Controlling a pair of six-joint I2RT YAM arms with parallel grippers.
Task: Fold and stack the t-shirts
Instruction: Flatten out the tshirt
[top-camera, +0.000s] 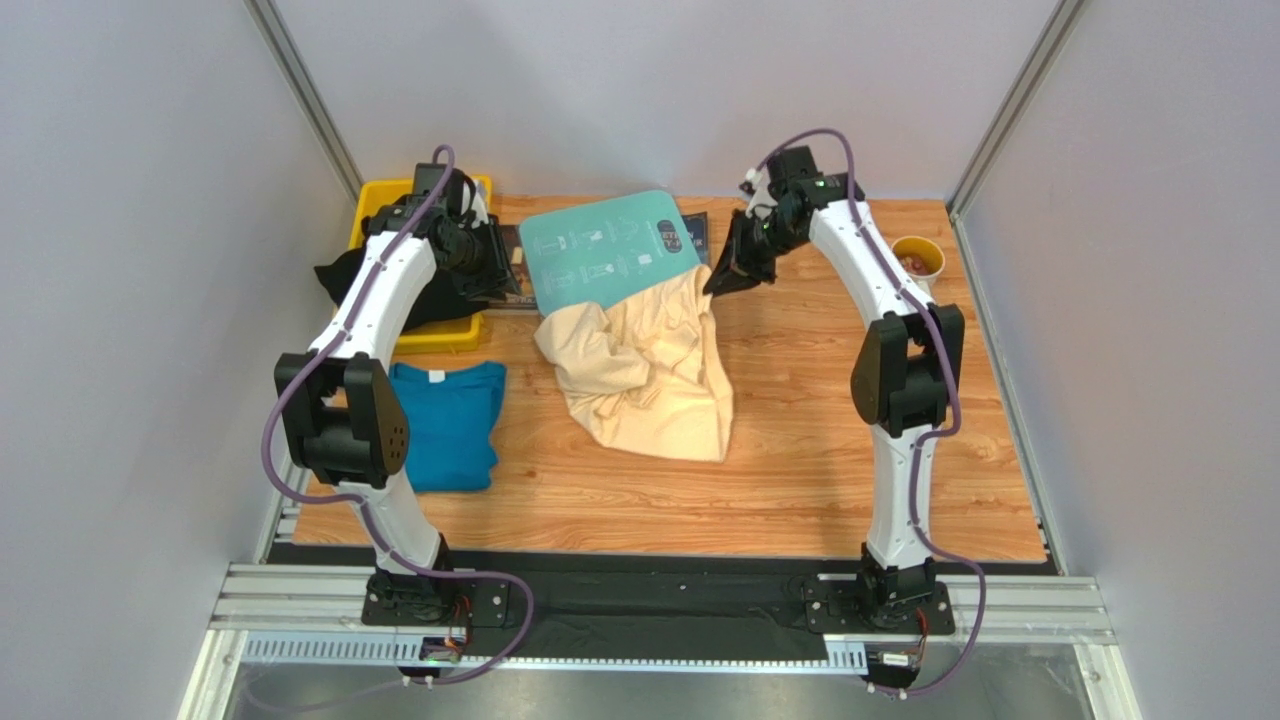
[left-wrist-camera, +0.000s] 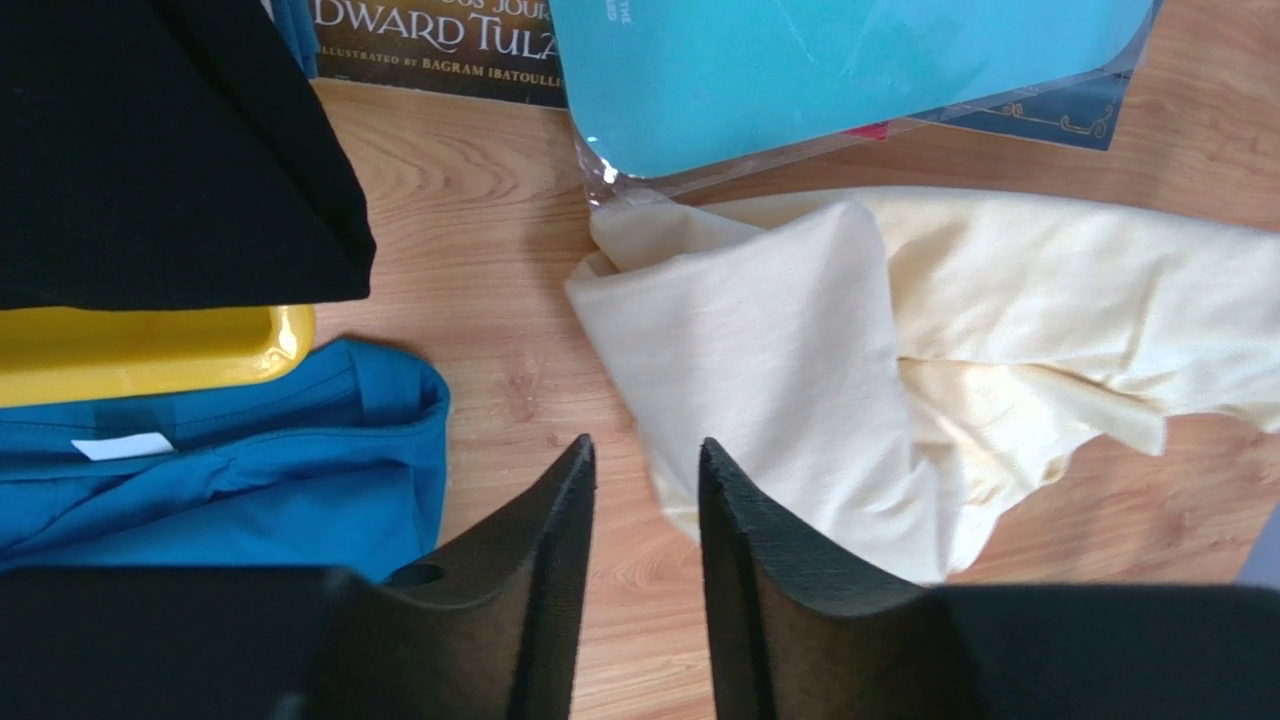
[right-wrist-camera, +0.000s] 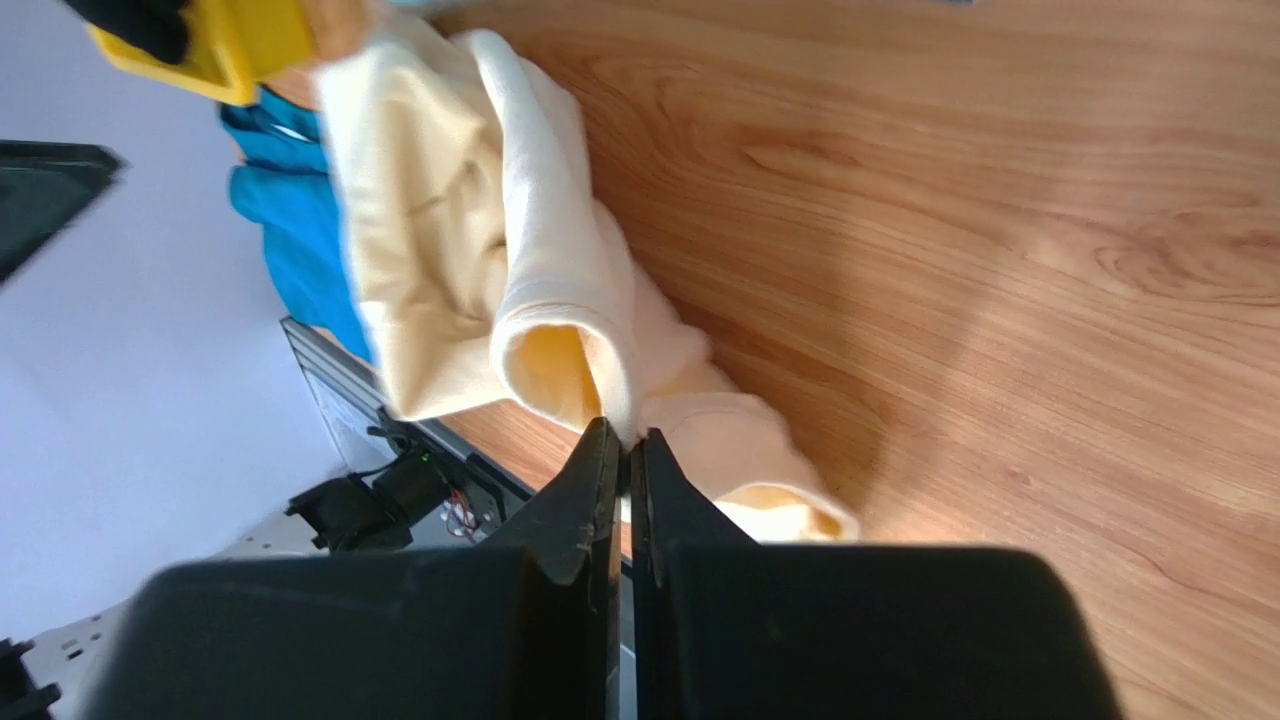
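Item: cream t-shirt (top-camera: 646, 375), crumpled on counter (top-camera: 842, 435); one edge was clamped in R end effector (right-wrist-camera: 624, 435). L end effector (left-wrist-camera: 643, 450) hung jaws apart near teal t-shirt (left-wrist-camera: 226, 495).

Book (left-wrist-camera: 433, 53) largely under teal board (left-wrist-camera: 812, 68)

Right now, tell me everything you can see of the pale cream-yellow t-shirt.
The pale cream-yellow cloth t-shirt is soft, plain and unfolded, crumpled in loose folds mid-table on the wooden tabletop. Its far edge meets the rigid flat teal board. The right pincer is shut on a fold at its far right corner. The open left pincer hovers near its left edge, not touching.
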